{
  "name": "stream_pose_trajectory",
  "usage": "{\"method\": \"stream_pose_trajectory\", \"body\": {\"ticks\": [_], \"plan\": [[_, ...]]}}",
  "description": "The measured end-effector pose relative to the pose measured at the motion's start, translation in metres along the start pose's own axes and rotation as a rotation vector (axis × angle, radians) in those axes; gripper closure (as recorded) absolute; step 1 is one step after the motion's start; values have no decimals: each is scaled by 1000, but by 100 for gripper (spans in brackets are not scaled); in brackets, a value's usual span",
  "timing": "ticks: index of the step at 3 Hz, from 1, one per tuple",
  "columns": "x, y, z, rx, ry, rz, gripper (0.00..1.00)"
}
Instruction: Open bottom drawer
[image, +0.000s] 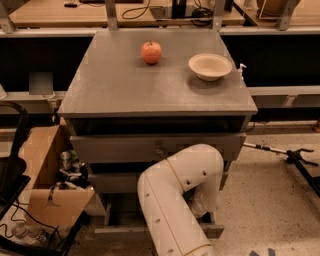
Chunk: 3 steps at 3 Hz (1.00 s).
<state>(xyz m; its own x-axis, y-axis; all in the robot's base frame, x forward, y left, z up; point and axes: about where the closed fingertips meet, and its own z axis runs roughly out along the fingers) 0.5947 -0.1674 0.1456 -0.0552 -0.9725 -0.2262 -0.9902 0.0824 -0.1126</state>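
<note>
The cabinet's worktop (125, 85) carries an apple (151, 52) near its back edge and a bowl (210, 66) towards the back right corner; its front half is bare. The bottom drawer (120, 231) sits lowest of 3, at floor level. Its front faces the camera and its long axis runs left to right. How far out it stands cannot be told. The white arm (170, 200) bends over in front of the right half of the lower drawers. The jaws are hidden behind its elbow, low by the bottom drawer, and their opening cannot be told. A cardboard box (45, 165) crowds the cabinet's left side. Open floor (270, 200) lies to the right.
</note>
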Motion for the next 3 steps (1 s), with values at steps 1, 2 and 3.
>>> {"method": "stream_pose_trajectory", "body": {"ticks": [1,2,3], "plan": [[-17,51,-15,-80,64,23,100],[-17,70,-20,-116,87,31,100],[-16,70,-18,-119,91,33,100]]}}
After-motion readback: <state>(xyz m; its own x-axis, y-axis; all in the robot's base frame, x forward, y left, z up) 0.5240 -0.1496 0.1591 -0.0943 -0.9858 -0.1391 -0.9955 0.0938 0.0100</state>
